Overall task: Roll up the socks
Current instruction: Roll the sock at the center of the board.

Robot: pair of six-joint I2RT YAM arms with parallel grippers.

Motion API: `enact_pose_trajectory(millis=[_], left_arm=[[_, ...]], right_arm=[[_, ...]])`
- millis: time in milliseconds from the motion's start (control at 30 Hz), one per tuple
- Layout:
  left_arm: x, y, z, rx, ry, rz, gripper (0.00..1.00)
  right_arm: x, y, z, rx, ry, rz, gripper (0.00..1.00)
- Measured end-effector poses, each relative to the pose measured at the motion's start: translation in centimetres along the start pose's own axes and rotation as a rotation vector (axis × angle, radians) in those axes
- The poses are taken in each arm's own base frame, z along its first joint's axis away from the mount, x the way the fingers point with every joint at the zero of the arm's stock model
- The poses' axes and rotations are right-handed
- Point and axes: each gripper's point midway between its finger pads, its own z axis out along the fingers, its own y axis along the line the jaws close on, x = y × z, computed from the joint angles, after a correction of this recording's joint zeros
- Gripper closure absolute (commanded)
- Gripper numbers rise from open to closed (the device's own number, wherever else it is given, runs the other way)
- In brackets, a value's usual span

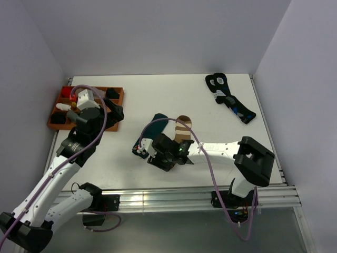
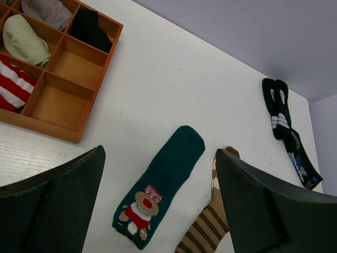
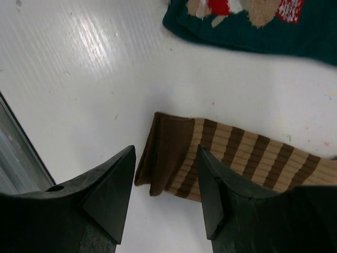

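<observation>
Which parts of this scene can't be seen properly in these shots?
- Top view: cuff ends of the striped sock and green sock hidden under the right jaws.
- Right wrist view: striped sock's far end cut off by the right edge; green sock mostly by the top edge.
- Left wrist view: wooden tray cut by the left edge.

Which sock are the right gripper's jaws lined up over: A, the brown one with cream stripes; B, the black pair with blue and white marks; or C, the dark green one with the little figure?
A: in the right wrist view, the right gripper has its jaws open on either side of the dark brown end of the brown striped sock.
</observation>
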Motion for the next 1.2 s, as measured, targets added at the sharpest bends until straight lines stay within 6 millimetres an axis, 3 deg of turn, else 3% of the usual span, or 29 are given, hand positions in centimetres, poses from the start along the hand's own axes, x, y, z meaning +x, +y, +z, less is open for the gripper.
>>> enact_pose_trajectory(millis=[1200], left_arm=[[1.3,0.1,1.2,0.004,0.058,0.023,0.09]], right_arm=[[1.6,1.3,1.7,0.011,0.122,0.062,0.43]])
